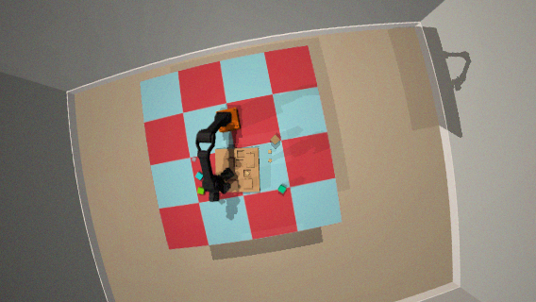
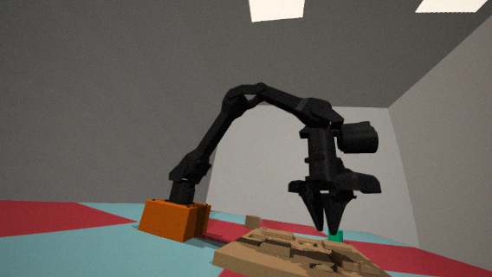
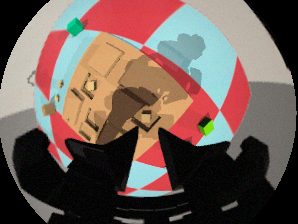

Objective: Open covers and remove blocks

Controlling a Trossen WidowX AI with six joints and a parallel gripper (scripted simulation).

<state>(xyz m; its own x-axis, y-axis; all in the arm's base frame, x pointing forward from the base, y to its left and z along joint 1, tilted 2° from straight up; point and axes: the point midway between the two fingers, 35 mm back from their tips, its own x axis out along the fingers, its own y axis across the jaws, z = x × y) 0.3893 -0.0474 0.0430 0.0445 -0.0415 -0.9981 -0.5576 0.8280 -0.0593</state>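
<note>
The tan puzzle board (image 1: 224, 158) (image 2: 234, 261) (image 3: 180, 98) lies on the checkered mat. My gripper (image 2: 327, 232) (image 3: 148, 129) is partly open and empty, pointing down above the board. Just beyond the fingertips in the wrist view, a small tan block (image 3: 146, 116) sits by a dark L-shaped gap. Another small tan block (image 1: 247, 173) (image 3: 91, 85) sits in a square well. Two small tan pieces, one (image 1: 270, 152) (image 3: 60, 83) and another (image 1: 270, 160) (image 3: 57, 98), lie on the mat beside the board. Shadow hides much of the covers; their positions are hard to tell.
A teal cube (image 1: 282, 189) (image 2: 335, 235) (image 3: 75, 26) and a brown cube (image 1: 275, 140) (image 2: 252, 222) (image 3: 48, 109) stand on one side of the board. A lime cube (image 1: 201, 191) (image 3: 206, 126) and a cyan cube (image 1: 199, 176) are on the other. The orange base (image 1: 233, 120) (image 2: 166, 218) carries the arm.
</note>
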